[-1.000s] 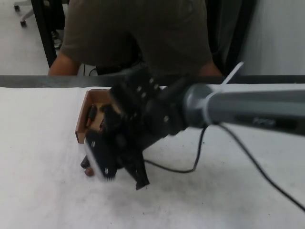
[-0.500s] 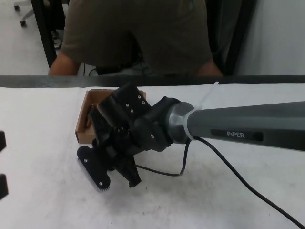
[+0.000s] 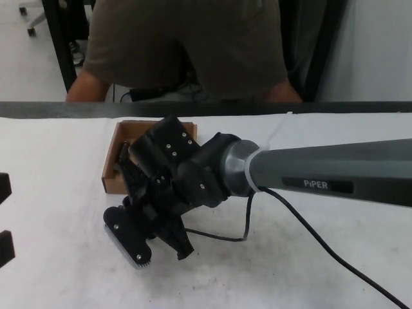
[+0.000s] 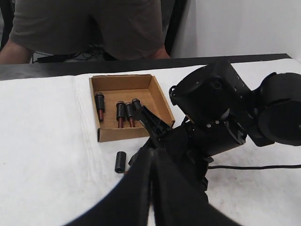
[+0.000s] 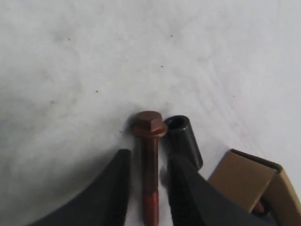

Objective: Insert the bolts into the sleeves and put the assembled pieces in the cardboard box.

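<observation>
A copper bolt (image 5: 149, 169) lies on the white bench between the fingers of my right gripper (image 5: 150, 156), which is open and straddles the shank with a gap on each side. A black sleeve (image 5: 184, 139) lies right beside the bolt's head, and shows as a sleeve (image 4: 120, 161) in front of the cardboard box (image 4: 109, 134). Several assembled pieces (image 4: 121, 113) lie in the box. In the high view the right gripper (image 3: 158, 244) points down just in front of the box (image 3: 111, 180). My left gripper (image 4: 150, 157) is shut on nothing, short of the sleeve.
A person sits behind the bench's far edge, beyond the box. The right arm (image 3: 335, 180) stretches across the bench from the right, with a black cable (image 3: 302, 225) trailing under it. Black parts of an arm (image 3: 4, 187) show at the left edge.
The right gripper has swung down and settled lower in front of the box. Black arm parts have come in at the high view's left edge.
</observation>
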